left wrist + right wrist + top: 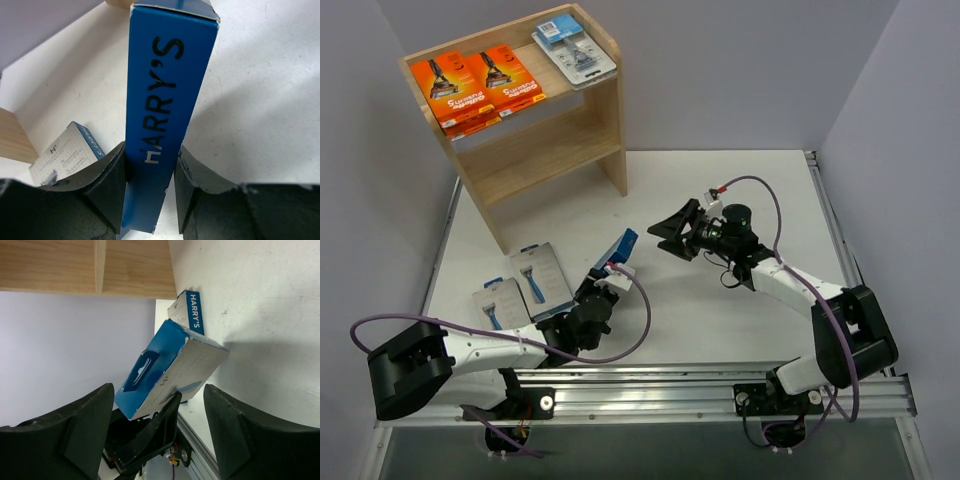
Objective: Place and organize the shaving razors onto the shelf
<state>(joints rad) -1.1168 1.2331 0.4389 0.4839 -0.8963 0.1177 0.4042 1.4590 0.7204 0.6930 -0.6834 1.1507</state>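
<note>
Left gripper (pixel 608 272): clamped on a blue box, near the middle of the table in the top view.
Left fingers (pixel 111 175): one pressed on each broad face of the box, its narrow edge lettered HARRY'S turned to the wrist camera.
Blue box (pixel 620 246): held off the table, tilted, its far end pointing towards 1 o'clock.
Right gripper (pixel 676 228): jaws spread wide apart with nothing between them, at 2 o'clock from the blue box and apart from it, mouth turned towards 9 o'clock.
Right wrist view: the blue box (pixel 165 372) shows in the gap between the two dark fingers (pixel 75 432), beyond their tips.
Grey boxes (pixel 540 273): two lying flat on the table side by side, at 9 o'clock from the left gripper, each picturing a blue razor.
Table (pixel 740 190): white.
Shelf (pixel 611 125): wooden, two tiers, at 11 o'clock on the table.
Orange boxes (pixel 480 82): flat on the shelf's top tier, left part, side by side.
Clear pack (pixel 573 48): flat on the top tier at its right end, blue header towards 11 o'clock.
Lower tier: no razor pack visible.
</note>
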